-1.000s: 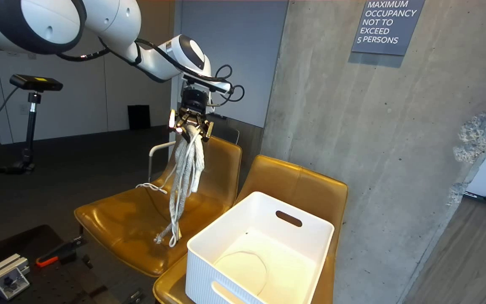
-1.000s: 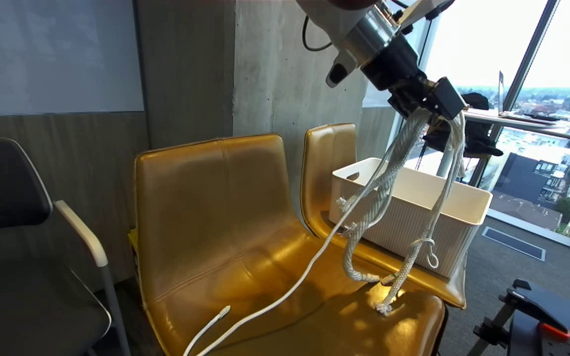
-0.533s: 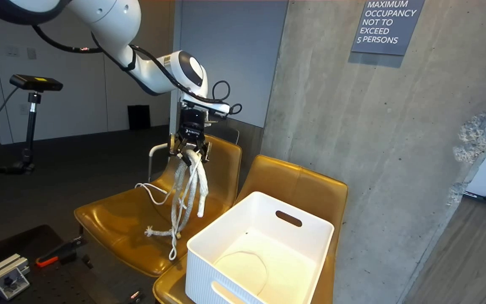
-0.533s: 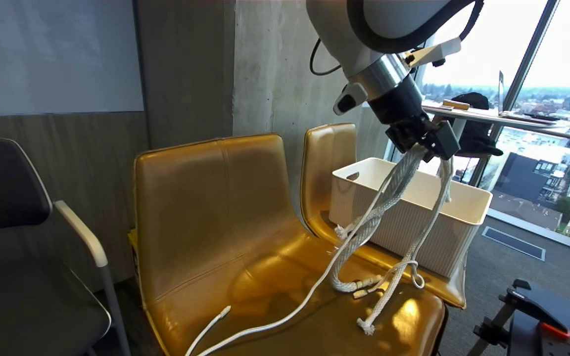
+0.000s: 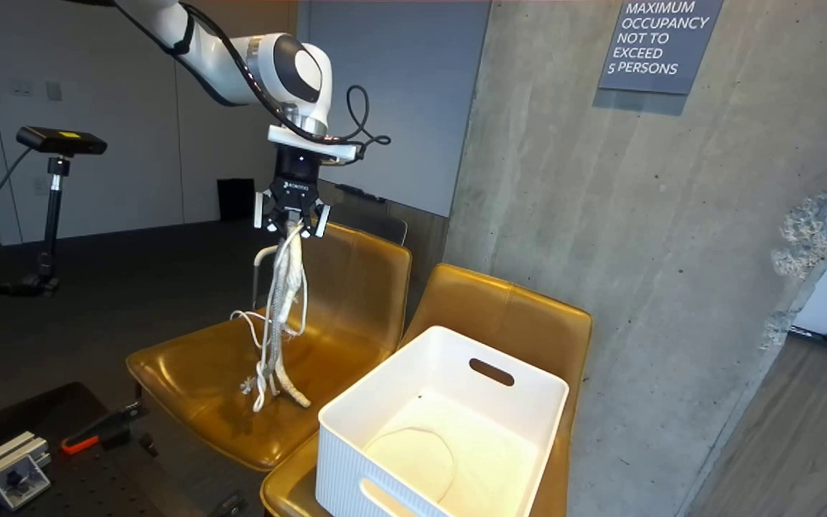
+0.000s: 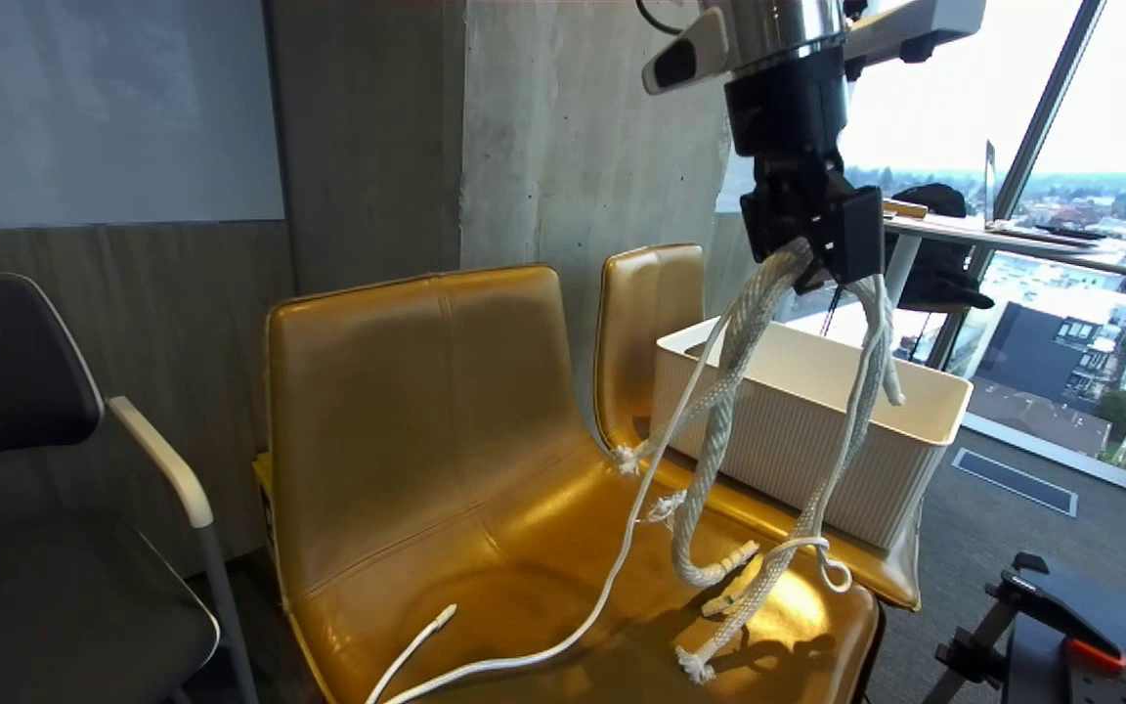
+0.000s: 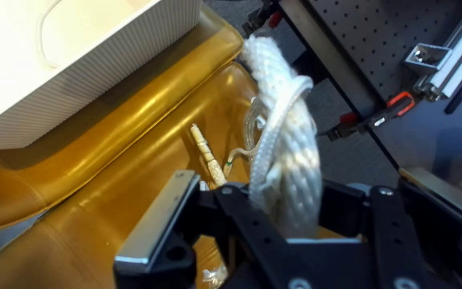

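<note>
Wrist view is showing a white rope bundle [image 7: 291,164] up close. What writing are you reading?

"In an exterior view, small letters [image 5: 297,187] are spelling ROBOTIQ on the black gripper [image 5: 291,221]. A grey sign [image 5: 661,43] on the wall [image 5: 650,215] is saying MAXIMUM OCCUPANCY NOT TO EXCEED 5 PERSONS."

"What is the gripper doing?"

"It is pinching the rope bundle tight, and the loose tails are dangling over the seat of one tan chair [image 5: 191,366]."

"How many things are you counting?"

"One gripper, one bundle, one white bin [image 5: 345,467] with two hand holes, and two tan chairs side by side. The bin is sitting on the second tan chair [image 5: 503,298]. In an exterior view, one black chair [image 6: 16,381] with a pale arm is standing near. The strands are tangling, so I am not able to count them."

"And the edges?"

"The bin's rim is making a big box-shaped opening, facing up. The gripper is hanging higher than that rim and well apart from it. One thin cord [image 6: 514,663] is trailing from the bundle across the seat."
</note>
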Controlling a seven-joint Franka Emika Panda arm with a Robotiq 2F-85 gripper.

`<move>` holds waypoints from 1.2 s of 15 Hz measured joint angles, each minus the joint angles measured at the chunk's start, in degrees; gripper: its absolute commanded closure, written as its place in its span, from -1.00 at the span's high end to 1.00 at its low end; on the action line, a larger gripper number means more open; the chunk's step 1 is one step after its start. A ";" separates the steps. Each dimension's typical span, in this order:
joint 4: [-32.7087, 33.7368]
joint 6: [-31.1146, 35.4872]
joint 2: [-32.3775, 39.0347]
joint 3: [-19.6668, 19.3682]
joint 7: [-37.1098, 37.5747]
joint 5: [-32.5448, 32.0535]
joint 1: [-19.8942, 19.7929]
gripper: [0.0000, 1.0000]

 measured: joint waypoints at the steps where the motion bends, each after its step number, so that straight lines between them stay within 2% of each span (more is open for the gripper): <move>1: -0.53 2.42 -1.10 0.00 0.45 0.71 -0.39 -1.00; 7: -3.81 19.79 -3.38 -0.07 4.35 6.13 -4.26 -1.00; 11: -8.55 33.48 -3.11 0.74 10.10 10.15 -4.03 -1.00; 14: -12.76 40.37 -2.71 1.62 13.79 10.26 -2.99 -1.00; 15: -14.14 41.99 -2.66 1.82 14.57 10.26 -2.71 -0.50; 16: -15.42 43.28 -2.66 1.98 15.14 10.26 -2.54 -0.48; 18: -17.16 44.64 -2.66 2.13 15.66 10.26 -2.53 -0.22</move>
